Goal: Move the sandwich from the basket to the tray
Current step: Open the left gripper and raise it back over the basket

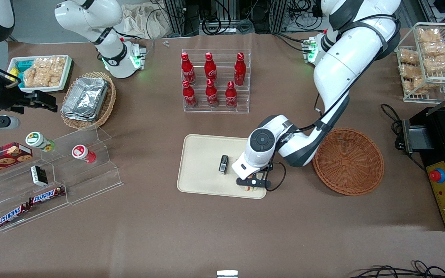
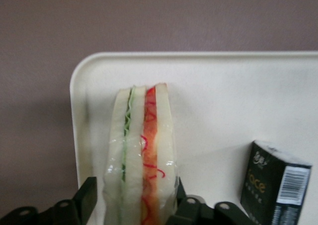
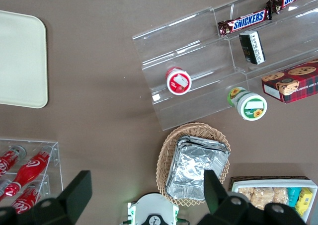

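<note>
The sandwich (image 2: 141, 155) is a wedge of pale white bread wrapped in clear film, with a green layer and a red-orange layer running along its cut edge. It stands on edge on the tray (image 1: 201, 154), at the corner nearest the front camera on the working arm's side, close to the rim. The gripper (image 1: 254, 185) is low over that corner, and the sandwich sits between the two black fingers (image 2: 85, 197) — one on each bread face, but the fingers are opening, letting go of the sandwich. The basket (image 1: 348, 161) lies on the table (image 1: 222, 231) beside the tray, toward the working arm's end, with nothing in it. A small black box (image 2: 276, 185) stands upright on the tray near the sandwich; it carries a barcode and pale lettering that cannot be read with certainty. Elsewhere on the table, six red bottles (image 1: 211, 81) in a clear rack bear Coca-Cola script, and two bars (image 1: 46, 195) on a clear stepped stand — toward the parked arm's end — read SNICKERS.
</note>
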You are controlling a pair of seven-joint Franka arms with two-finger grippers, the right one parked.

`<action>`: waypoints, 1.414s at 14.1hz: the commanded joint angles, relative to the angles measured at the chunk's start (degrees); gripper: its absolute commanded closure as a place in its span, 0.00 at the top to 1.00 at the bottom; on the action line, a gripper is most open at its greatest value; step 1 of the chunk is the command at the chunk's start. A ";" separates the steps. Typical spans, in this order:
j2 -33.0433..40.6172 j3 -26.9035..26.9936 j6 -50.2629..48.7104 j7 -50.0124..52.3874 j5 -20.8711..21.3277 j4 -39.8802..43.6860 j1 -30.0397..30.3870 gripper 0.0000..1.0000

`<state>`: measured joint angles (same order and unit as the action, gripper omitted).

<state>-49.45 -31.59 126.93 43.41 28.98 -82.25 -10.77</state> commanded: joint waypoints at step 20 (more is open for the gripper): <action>43.92 37.20 -22.32 -57.37 -27.66 -18.49 -0.31 1.00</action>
<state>-6.30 2.73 108.24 -9.69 2.38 -103.03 -10.43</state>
